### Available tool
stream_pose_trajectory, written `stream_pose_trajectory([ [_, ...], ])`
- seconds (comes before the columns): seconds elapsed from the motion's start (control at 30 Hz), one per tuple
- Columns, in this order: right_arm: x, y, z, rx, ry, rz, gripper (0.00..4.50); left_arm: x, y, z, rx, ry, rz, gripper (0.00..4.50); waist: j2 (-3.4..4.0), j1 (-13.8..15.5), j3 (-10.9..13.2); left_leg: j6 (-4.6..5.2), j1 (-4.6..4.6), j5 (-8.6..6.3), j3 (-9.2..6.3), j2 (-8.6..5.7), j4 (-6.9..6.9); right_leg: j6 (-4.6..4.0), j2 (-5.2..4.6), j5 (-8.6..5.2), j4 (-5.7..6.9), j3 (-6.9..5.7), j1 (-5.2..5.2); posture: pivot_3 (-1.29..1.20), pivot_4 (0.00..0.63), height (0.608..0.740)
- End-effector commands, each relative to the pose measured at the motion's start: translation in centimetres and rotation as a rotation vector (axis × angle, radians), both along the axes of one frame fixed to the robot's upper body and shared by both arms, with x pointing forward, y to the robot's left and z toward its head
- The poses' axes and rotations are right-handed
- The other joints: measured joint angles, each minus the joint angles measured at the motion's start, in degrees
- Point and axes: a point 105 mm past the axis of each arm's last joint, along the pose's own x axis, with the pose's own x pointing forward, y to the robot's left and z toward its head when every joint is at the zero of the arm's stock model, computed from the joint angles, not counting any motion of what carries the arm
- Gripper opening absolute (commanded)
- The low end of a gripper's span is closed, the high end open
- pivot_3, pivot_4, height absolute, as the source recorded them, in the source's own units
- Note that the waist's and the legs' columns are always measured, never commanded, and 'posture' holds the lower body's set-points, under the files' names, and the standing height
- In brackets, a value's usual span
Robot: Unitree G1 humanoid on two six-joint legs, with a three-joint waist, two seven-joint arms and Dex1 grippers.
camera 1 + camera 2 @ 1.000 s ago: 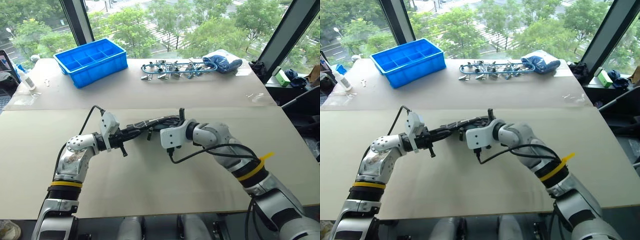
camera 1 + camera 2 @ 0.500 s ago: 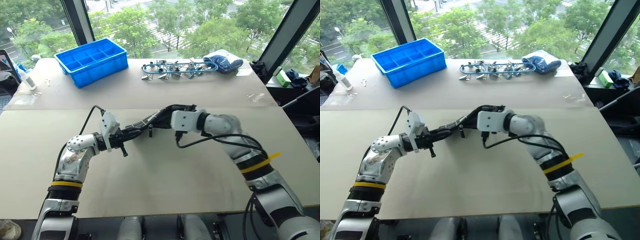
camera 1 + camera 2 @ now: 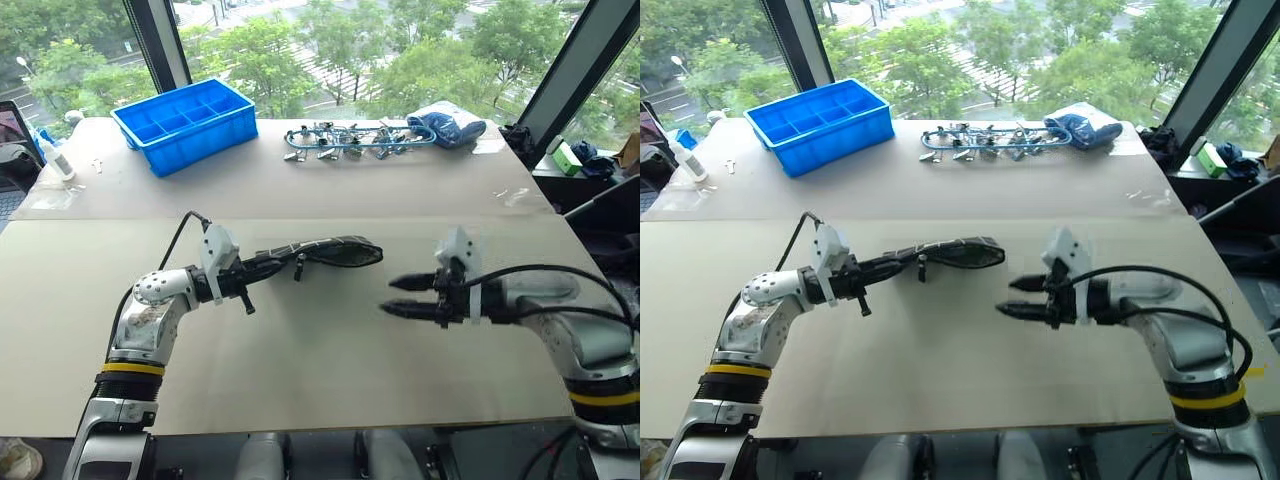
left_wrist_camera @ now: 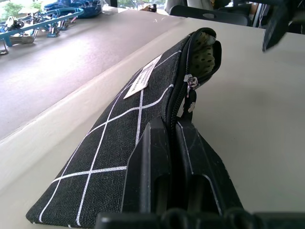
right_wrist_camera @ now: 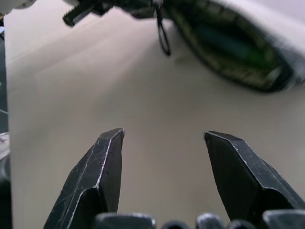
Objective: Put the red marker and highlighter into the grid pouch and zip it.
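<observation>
Grid pouch (image 3: pixel 330 249): one, black with white grid lines and a small white label, held off the table by its near end; its far end gapes open, the zipper only partly drawn, with the pull dangling below.
Left gripper (image 3: pixel 262 268): clamped shut on the pouch's near end, fingers (image 4: pixel 157 167) pressed together either side of the zipper seam.
Right gripper (image 3: pixel 397 296): one, fingers spread wide with nothing between them, hovering above the table (image 3: pixel 320 370), apart from the pouch's open end and pointing toward it.
Inside the pouch: the right wrist view shows a green shape (image 5: pixel 233 45) in the open mouth; too blurred to name.
Blue tray (image 3: pixel 184 122): one, with compartments, on the far table near the window.
Metal clips (image 3: pixel 340 138): a cluster beside the tray, too tangled to count.
Blue cloth bundle (image 3: pixel 447 122): one, at the clips' right end.
Bottle (image 3: pixel 52 155): one small white one at the far left.
</observation>
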Motion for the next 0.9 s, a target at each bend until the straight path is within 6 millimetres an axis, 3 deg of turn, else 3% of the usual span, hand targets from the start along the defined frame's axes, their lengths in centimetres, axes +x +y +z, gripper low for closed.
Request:
stream_pose_trajectory([
  [0.03, 1.3, 2.0, -0.6, -0.049, -0.046, -0.053, 2.99, -0.2, -0.3, 1.2, -0.012, -0.038, -0.022, 0.00, 0.00, -0.15, 0.00, 0.00, 0.00, 0.00, 0.00, -0.01, 0.00, 0.00, 0.00, 0.00, 0.01, -0.02, 0.00, 0.00, 0.150, 0.740],
  [0.17, 3.9, 4.8, -0.3, -0.030, -0.080, -0.136, 2.99, -0.1, -0.3, 1.3, -0.012, -0.038, -0.024, 0.00, 0.00, -0.34, 0.00, -0.04, -0.03, 0.02, 0.01, -0.01, 0.01, 0.00, 0.01, 0.00, 0.04, -0.06, -0.02, 0.00, 0.150, 0.740],
  [0.3, 6.1, 8.2, 1.6, 0.011, -0.166, -0.147, 2.99, -0.2, -0.4, 1.3, -0.012, -0.037, -0.027, 0.00, 0.00, -0.32, 0.00, -0.13, -0.07, 0.08, 0.01, -0.01, 0.01, 0.00, 0.01, 0.00, 0.03, -0.08, -0.05, 0.00, 0.150, 0.740],
  [0.53, 6.9, 11.8, 3.3, 0.072, -0.200, -0.123, 2.99, -0.1, -0.5, 1.4, -0.015, -0.041, -0.025, 0.00, 0.01, -0.33, 0.00, -0.17, -0.14, 0.10, 0.01, -0.01, 0.01, 0.01, -0.01, 0.01, 0.04, -0.14, -0.04, 0.00, 0.150, 0.740],
  [0.7, 7.1, 12.3, 3.4, 0.066, -0.217, -0.108, 2.99, 0.0, -0.5, 1.5, -0.019, -0.044, -0.021, 0.00, 0.02, -0.39, 0.00, -0.18, -0.14, 0.11, 0.01, 0.00, 0.01, 0.01, 0.00, 0.01, 0.05, -0.14, -0.06, 0.00, 0.150, 0.740],
  [0.8, 7.5, 11.7, 3.4, 0.058, -0.234, -0.127, 2.24, 0.0, -0.5, 1.5, -0.020, -0.045, -0.019, 0.00, 0.02, -0.39, 0.01, -0.18, -0.15, 0.10, 0.01, -0.01, 0.01, 0.01, -0.01, 0.01, 0.04, -0.14, -0.06, 0.00, 0.150, 0.740],
  [0.9, 7.2, 11.4, 3.6, 0.074, -0.230, -0.112, 1.22, 0.0, -0.5, 1.4, -0.020, -0.044, -0.017, 0.00, 0.02, -0.46, 0.01, -0.18, -0.14, 0.10, 0.01, 0.00, 0.01, 0.01, 0.00, 0.01, 0.04, -0.14, -0.06, 0.00, 0.150, 0.740],
])
